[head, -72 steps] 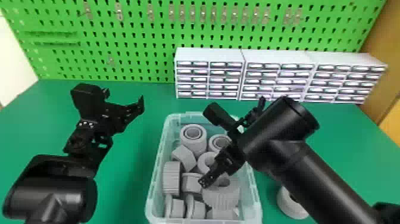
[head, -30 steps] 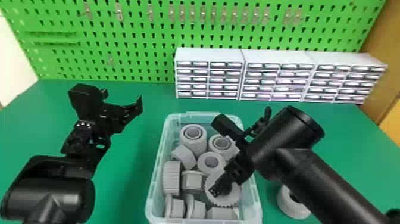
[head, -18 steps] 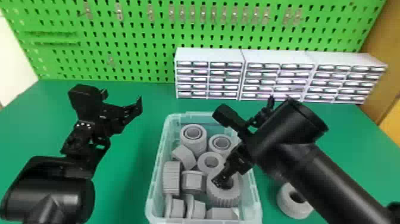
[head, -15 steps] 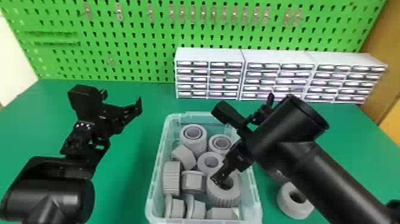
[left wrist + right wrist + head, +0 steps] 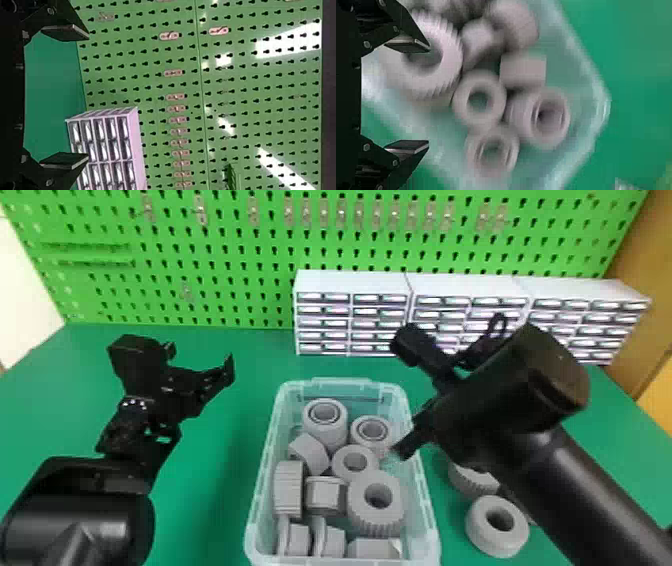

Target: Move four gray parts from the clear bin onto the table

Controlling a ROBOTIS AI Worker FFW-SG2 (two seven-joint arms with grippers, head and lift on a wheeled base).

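Note:
In the head view the clear bin [image 5: 431, 510] holds several gray parts, among them a ribbed gray ring [image 5: 357, 510] near its right wall. My right gripper [image 5: 402, 390] is over the bin's right side. The right wrist view has that gripper [image 5: 429, 97] open with nothing between its fingers, the ribbed ring [image 5: 449, 67] by one fingertip. Two gray parts, a plain ring [image 5: 475, 535] and a partly hidden ribbed one [image 5: 467, 482], lie on the table right of the bin. At the left my left gripper [image 5: 205, 357] is parked over the table; the left wrist view has it [image 5: 88, 97] open and holding nothing.
White drawer cabinets [image 5: 350, 280] stand along the back of the green table [image 5: 215, 490], before a green pegboard [image 5: 270, 255]. My right forearm extends over the parts at the bin's right.
The right gripper has risen from the ribbed ring and moved back and to the right. That ring stays in the bin, tilted differently than at first. The left arm has barely moved.

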